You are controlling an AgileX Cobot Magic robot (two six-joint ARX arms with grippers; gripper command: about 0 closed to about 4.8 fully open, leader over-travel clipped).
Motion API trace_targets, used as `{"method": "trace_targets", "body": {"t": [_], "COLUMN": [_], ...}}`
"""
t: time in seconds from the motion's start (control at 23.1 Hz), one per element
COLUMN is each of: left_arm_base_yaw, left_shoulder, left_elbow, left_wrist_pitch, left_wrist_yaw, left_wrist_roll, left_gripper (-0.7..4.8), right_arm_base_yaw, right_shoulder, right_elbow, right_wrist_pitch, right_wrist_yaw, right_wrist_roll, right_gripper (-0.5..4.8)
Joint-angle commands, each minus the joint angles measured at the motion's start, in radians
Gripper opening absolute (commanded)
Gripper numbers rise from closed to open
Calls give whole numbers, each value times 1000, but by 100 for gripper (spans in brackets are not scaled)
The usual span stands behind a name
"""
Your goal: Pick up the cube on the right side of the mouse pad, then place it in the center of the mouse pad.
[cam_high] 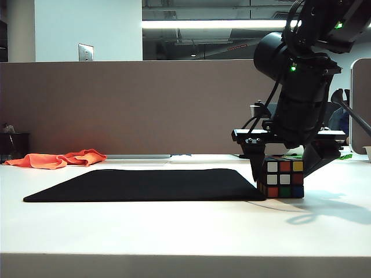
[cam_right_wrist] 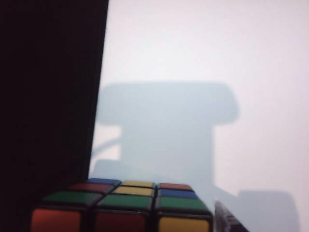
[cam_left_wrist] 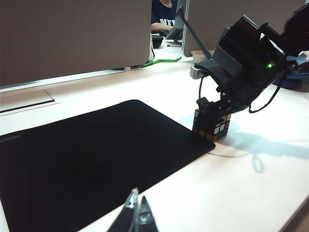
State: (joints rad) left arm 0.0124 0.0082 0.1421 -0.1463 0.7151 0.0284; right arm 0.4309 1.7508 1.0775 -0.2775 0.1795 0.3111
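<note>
Right pincer [cam_high: 282, 169] straddles the cube [cam_high: 282, 179], fingers spread — not yet pinching. Cube sits on the counter [cam_high: 174, 231], touching the mouse pad's [cam_high: 145, 185] right edge. Risk: uneven closing twists it. Left pincer [cam_left_wrist: 135, 212] — near side, shut, empty.

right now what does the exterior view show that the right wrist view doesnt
Only the exterior view shows the right gripper from outside, its open fingers straddling the cube on the table, plus the whole mouse pad, an orange cloth behind it, and the partition wall.

Only the right wrist view shows the cube's top face with green, yellow, blue and red stickers, and the arm's shadow on the table.

Both show the cube sitting just off the pad's right edge. The left gripper appears in neither.
</note>
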Motion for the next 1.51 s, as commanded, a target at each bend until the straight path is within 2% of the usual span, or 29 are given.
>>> {"method": "trace_targets", "body": {"t": [0.04,0.09,0.13,0.48,0.61,1.08,1.34,1.51], "left_arm_base_yaw": [-1,-1,-1,-1,-1,-1,-1,-1], "left_shoulder": [0,1,1,1,1,1,1,1], "left_elbow": [5,5,5,5,5,5,5,5], "left_wrist_pitch": [12,12,12,12,12,12,12,12], "left_wrist_yaw": [5,5,5,5,5,5,4,4], "left_wrist_roll": [-3,-3,-3,-3,-3,-3,-3,-3], "left_gripper": [-6,-6,-6,-6,-6,-6,-6,-6], "right_arm_base_yaw": [0,0,-1,-1,-1,-1,0,12], "right_shoulder": [-4,-4,-4,-4,-4,-5,-5,-5], "right_elbow": [4,4,4,4,4,8,106,209], "right_wrist_pitch": [-3,-8,-10,-10,-10,28,16,14], "right_wrist_yaw": [3,3,3,2,2,2,-6,-51], "right_wrist_roll": [-2,-2,-2,-2,-2,-2,-2,3], "right_gripper": [413,370,354,353,303,301,301,303]}}
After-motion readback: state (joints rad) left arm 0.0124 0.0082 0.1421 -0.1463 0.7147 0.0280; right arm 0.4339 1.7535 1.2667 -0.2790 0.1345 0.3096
